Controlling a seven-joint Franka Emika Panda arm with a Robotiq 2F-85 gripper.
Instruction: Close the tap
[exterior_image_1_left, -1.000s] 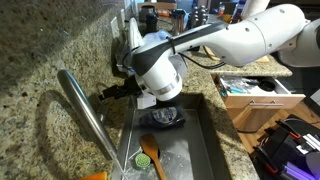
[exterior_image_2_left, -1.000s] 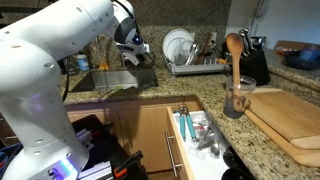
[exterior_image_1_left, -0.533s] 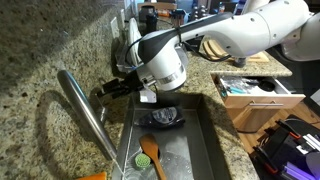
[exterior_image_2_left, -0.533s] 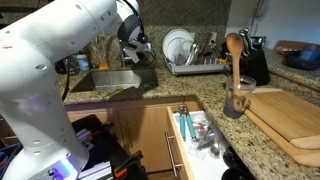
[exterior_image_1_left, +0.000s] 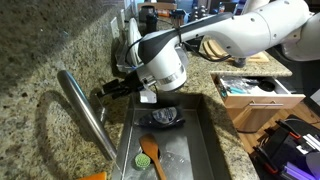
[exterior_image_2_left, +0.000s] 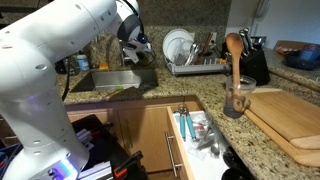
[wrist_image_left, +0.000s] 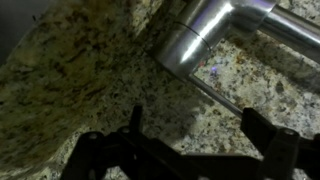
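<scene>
The tap (exterior_image_1_left: 88, 118) is a long brushed silver spout slanting over the granite counter beside the sink. In the wrist view its thick base (wrist_image_left: 205, 32) is at the top, and its thin lever handle (wrist_image_left: 222, 97) runs diagonally down to the right. My gripper (wrist_image_left: 200, 130) is open, its two dark fingers spread apart just below the lever and holding nothing. In an exterior view the gripper (exterior_image_1_left: 106, 90) sits close to the tap's base, above the counter. In the exterior view from across the room my arm hides the tap, and the gripper (exterior_image_2_left: 136, 44) hangs over the sink's back edge.
The steel sink (exterior_image_1_left: 200, 140) holds a green brush (exterior_image_1_left: 152, 158) and a dark item. A dish rack (exterior_image_2_left: 196, 62) stands beside the sink. A drawer (exterior_image_2_left: 195, 135) is open below the counter. A jar with a wooden spoon (exterior_image_2_left: 236, 75) and a cutting board (exterior_image_2_left: 290, 115) are on the counter.
Over the last second the gripper turned a little, almost in place. It has stayed still over the last half second.
</scene>
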